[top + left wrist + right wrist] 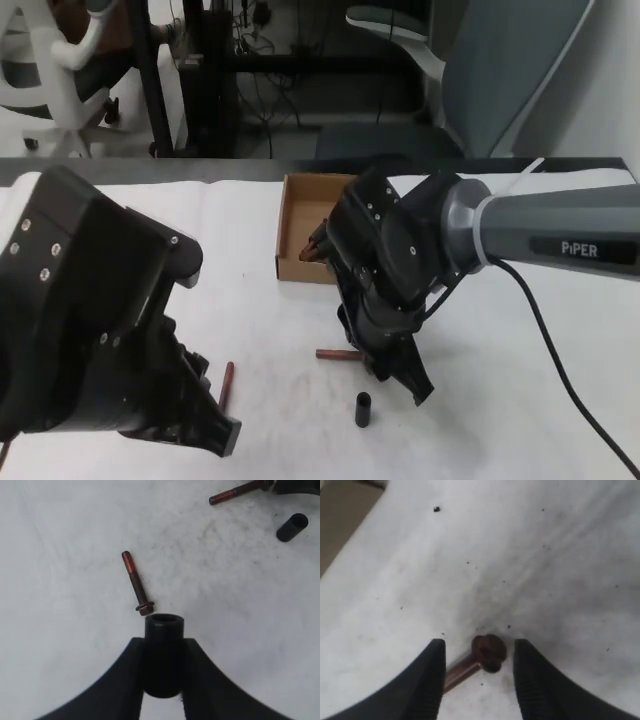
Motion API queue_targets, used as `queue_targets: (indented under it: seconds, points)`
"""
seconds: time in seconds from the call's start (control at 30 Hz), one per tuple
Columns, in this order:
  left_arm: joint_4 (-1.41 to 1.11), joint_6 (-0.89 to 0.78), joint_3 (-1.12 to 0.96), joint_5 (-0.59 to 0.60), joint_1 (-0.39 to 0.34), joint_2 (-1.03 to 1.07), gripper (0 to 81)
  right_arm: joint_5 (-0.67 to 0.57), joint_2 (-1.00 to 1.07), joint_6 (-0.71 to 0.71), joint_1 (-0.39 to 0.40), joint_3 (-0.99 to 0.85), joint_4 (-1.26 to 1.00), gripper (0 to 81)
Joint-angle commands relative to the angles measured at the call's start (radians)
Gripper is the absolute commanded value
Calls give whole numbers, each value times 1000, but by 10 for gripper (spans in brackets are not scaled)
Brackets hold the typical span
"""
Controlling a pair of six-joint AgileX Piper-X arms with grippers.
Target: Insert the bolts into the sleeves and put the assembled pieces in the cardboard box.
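My left gripper (pixel 164 680) is shut on a black sleeve (pixel 164 655), held with its open end facing outward. Just beyond it a copper-coloured bolt (pixel 136 583) lies on the white bench cover. My right gripper (pixel 479 677) stands open low over the bench, its fingers on either side of a second bolt (pixel 485 655) whose flanged head faces the camera. That bolt (pixel 337 353) lies by the right gripper (pixel 400 378) in the high view. A loose black sleeve (pixel 363 410) rests close in front. The cardboard box (pixel 300 215) stands behind the right arm.
Something reddish (pixel 318 245) lies inside the box, partly hidden by the right arm. The left arm (pixel 90 320) bulks large over the near left of the bench. Chairs and stands fill the room beyond the far edge.
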Motion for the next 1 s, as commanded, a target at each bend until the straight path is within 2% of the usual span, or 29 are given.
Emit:
queue_targets:
  seconds: [0.0, 0.17, 0.2, 0.23, 0.3, 0.37, 0.4, 0.47, 0.53, 0.6, 0.67, 0.73, 0.87, 0.97]
  points:
    - [4, -5, 0, -1, -1, -12, 18, 23, -3, 24, 5, -6, 34, 409]
    - [4, -5, 0, -1, -1, -12, 18, 32, 7, 25, -5, -6, 45, 406]
    - [4, -5, 0, -1, -1, -12, 18, 26, 11, 31, -6, -6, 45, 377]
    - [4, -5, 0, -1, -1, -12, 18, 19, 17, 39, -6, -6, 49, 329]
    - [4, -5, 0, -1, -1, -12, 18, -2, 33, 39, -6, -6, 49, 151]
    - [4, -9, 0, -1, -1, -12, 18, -8, 47, 39, -3, -6, 33, 8]
    - [4, -9, 0, -1, -1, -12, 18, -11, 53, 39, 2, -6, 11, 1]
    - [4, -9, 0, -1, -1, -12, 18, -15, 62, 39, 9, -6, -34, 73]
    - [4, -9, 0, -1, -1, -12, 18, -24, 68, 47, 10, -6, -80, 230]
    - [4, -9, 0, -1, -1, -12, 18, -47, 68, 46, 10, -6, -110, 437]
    - [4, -9, 0, -1, -1, -12, 18, -82, 68, 73, 10, -6, -106, 588]
    - [4, -9, 0, -1, -1, -12, 18, -106, 68, 90, 10, -6, -104, 594]
    - [8, -9, 0, 15, -1, -12, 18, -71, 68, 90, 26, -6, -99, 452]
    - [19, -9, 2, 15, -1, -12, 18, -57, 71, 90, 36, -6, -97, 430]
